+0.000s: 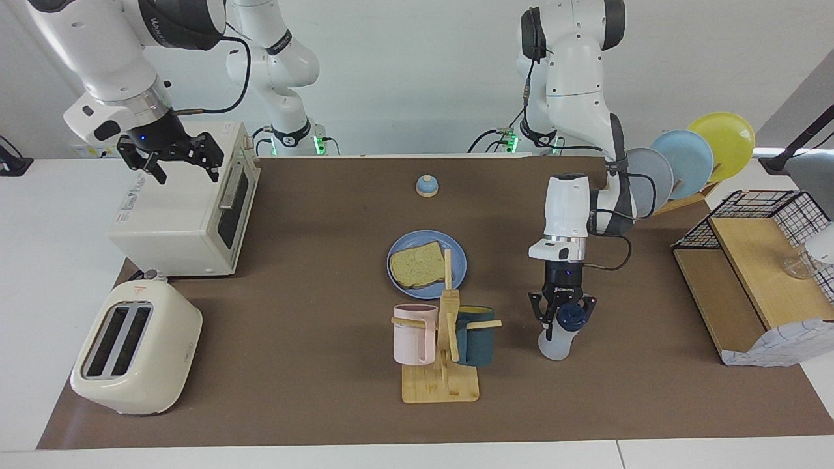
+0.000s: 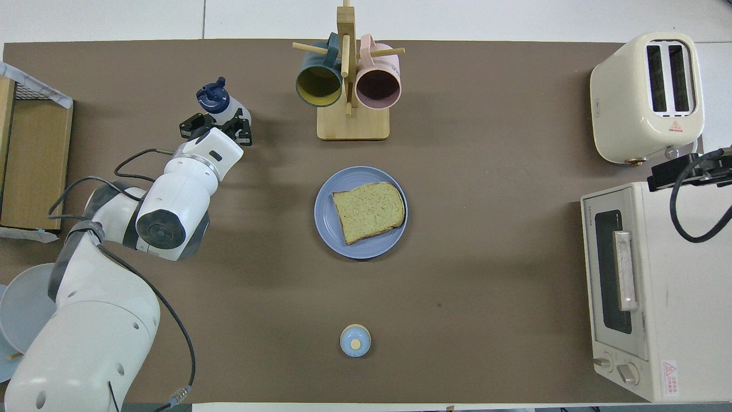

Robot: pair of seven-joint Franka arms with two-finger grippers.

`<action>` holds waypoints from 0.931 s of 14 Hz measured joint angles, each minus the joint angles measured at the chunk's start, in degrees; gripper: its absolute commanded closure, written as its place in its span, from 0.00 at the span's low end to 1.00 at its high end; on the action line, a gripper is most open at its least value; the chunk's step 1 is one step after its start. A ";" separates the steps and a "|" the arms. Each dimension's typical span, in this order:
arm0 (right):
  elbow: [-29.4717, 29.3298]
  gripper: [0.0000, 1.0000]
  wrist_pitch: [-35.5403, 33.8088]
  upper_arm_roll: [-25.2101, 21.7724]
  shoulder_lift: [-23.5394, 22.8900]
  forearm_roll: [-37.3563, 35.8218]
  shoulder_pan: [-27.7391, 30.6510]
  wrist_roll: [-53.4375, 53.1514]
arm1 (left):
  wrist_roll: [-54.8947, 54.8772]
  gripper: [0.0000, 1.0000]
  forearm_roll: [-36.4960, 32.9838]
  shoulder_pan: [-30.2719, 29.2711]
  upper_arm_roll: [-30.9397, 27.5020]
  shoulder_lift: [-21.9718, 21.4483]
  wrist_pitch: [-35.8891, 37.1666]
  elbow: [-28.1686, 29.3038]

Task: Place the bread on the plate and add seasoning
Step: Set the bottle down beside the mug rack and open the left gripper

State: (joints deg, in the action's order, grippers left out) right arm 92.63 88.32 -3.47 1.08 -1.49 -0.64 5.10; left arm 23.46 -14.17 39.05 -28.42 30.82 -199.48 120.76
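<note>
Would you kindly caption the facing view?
Left gripper at the seasoning; bread on plate; right gripper waits over oven.

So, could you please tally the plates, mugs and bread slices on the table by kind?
Plates: 4 (blue plate under the bread; grey-blue plate, light-blue plate and yellow plate upright in the rack)
Mugs: 2 (pink mug, dark teal mug)
Bread slices: 1
Total: 7

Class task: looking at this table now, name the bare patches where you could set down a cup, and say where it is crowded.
Bare mat lies between the plate holding the bread and the toaster oven, and around the bell. It is crowded by the mug rack, where the left gripper is at the bottle. The right gripper waits over the toaster oven.
</note>
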 measured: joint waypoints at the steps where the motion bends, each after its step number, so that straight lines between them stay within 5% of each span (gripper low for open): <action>1: 0.00 0.00 0.00 0.00 0.00 0.00 0.00 0.00 | 0.00 0.00 0.00 -0.01 -0.12 0.03 0.00 0.00; 13: 0.00 0.00 0.00 0.00 0.00 0.00 0.00 -0.01 | 0.02 0.00 -0.02 -0.08 -0.40 -0.04 -0.07 0.99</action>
State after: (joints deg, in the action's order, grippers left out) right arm 92.63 88.32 -3.47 1.08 -1.49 -0.64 5.09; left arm 23.48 -14.19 38.98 -28.82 30.78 -199.55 121.76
